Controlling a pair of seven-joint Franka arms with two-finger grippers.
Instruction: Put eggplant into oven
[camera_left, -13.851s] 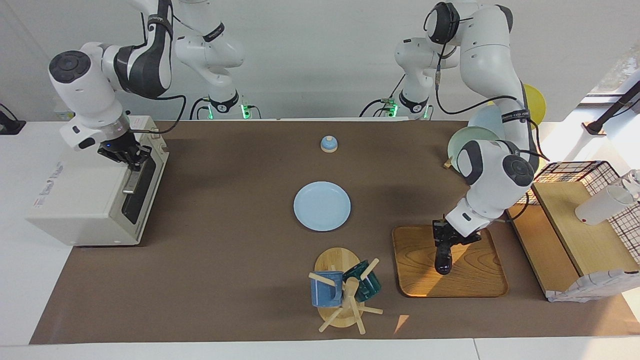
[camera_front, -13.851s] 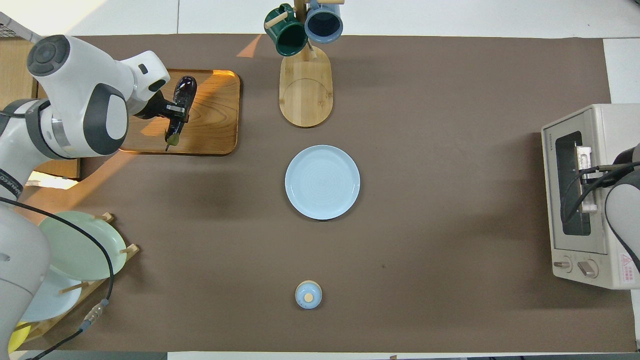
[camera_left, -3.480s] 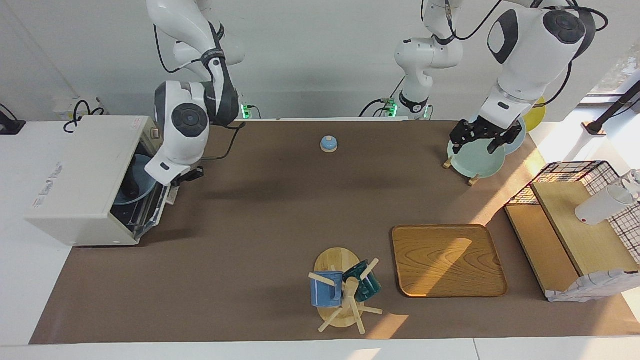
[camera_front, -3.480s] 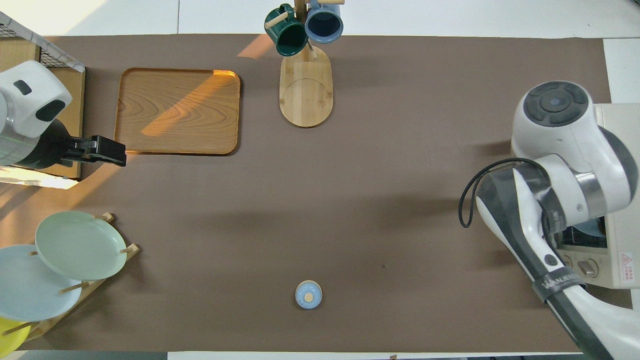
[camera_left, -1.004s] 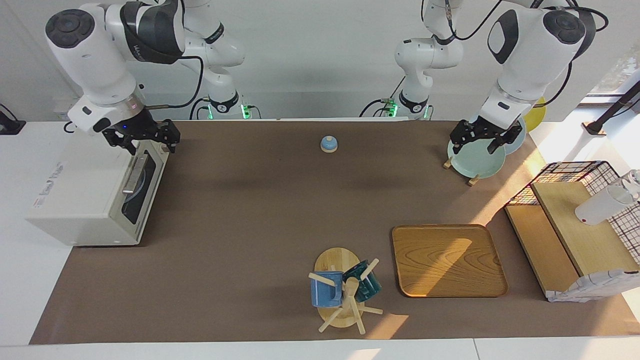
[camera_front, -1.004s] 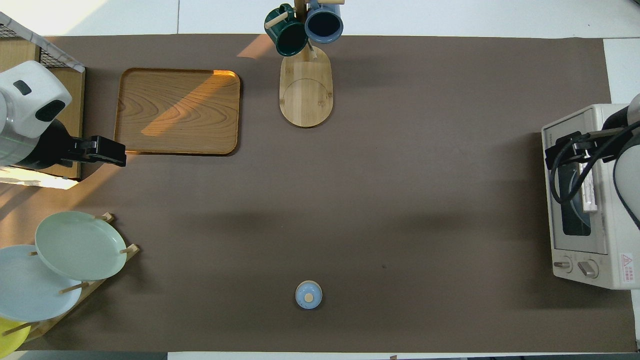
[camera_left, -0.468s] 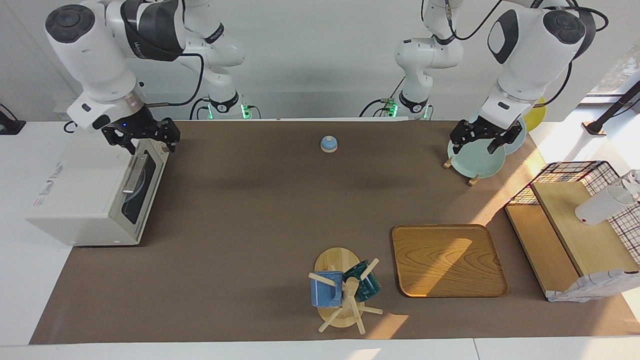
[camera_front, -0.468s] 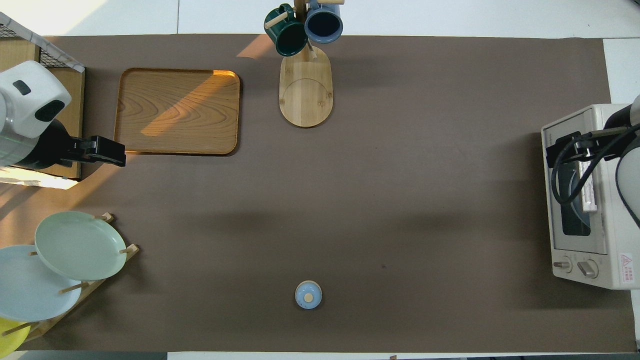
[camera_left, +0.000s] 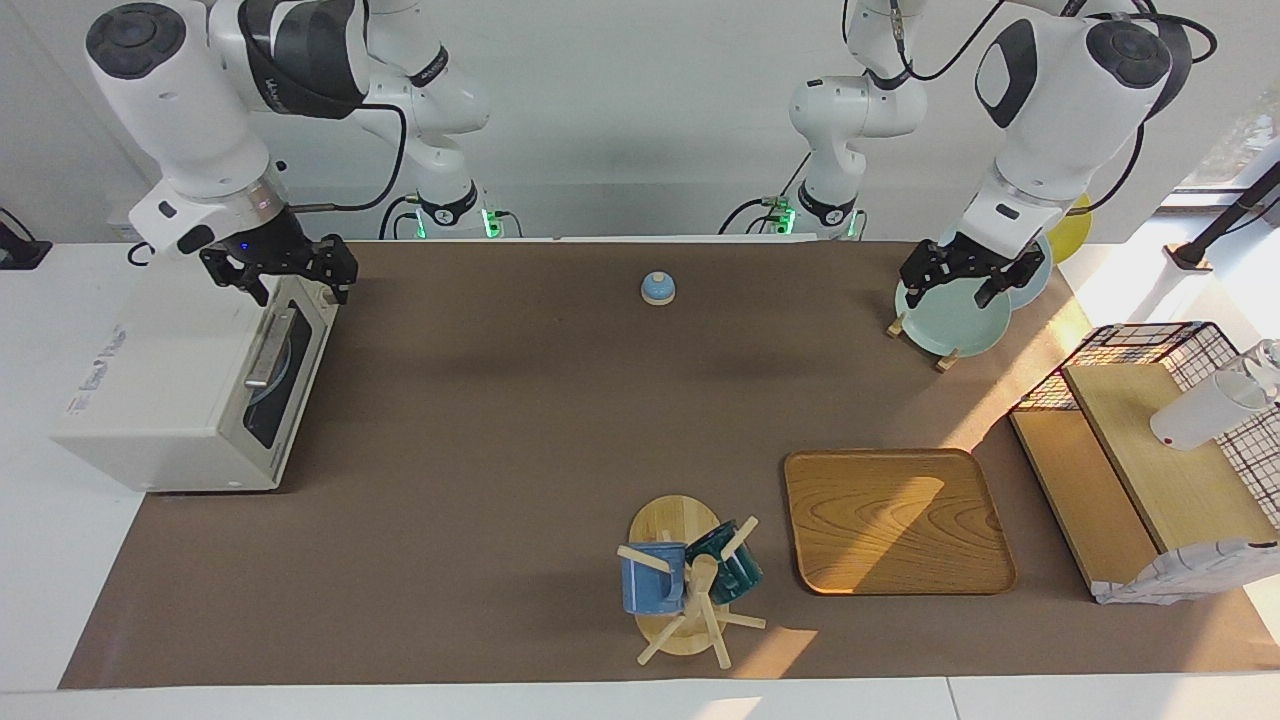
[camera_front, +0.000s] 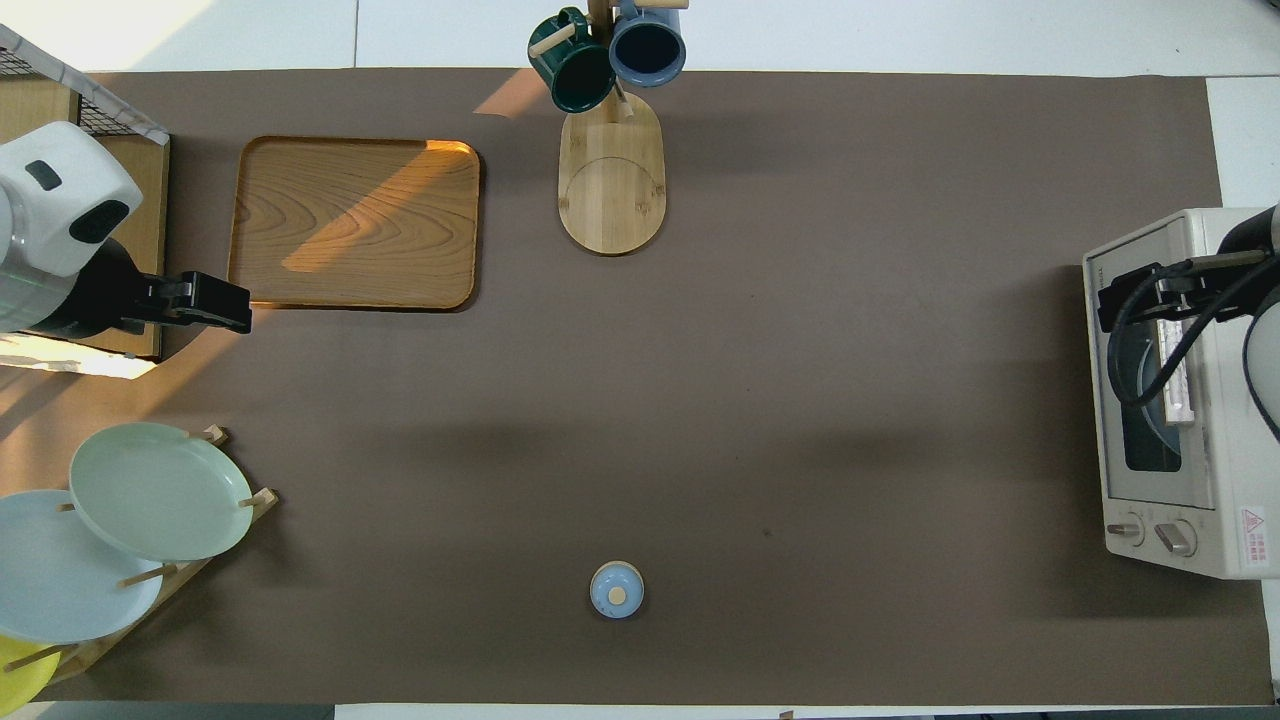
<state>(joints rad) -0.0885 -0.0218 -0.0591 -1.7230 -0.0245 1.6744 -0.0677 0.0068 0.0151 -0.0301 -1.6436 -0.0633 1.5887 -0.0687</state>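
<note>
Here we see the right gripper (camera_left: 283, 277) open-jawed above the closed oven (camera_left: 190, 375) (eggplant hidden); the left gripper (camera_left: 963, 280) waits, open.

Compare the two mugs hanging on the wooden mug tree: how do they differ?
The blue mug is lighter and hangs toward the right arm's end; the green mug is dark and hangs toward the left arm's end. Both hang tilted on pegs of the same mug tree.
</note>
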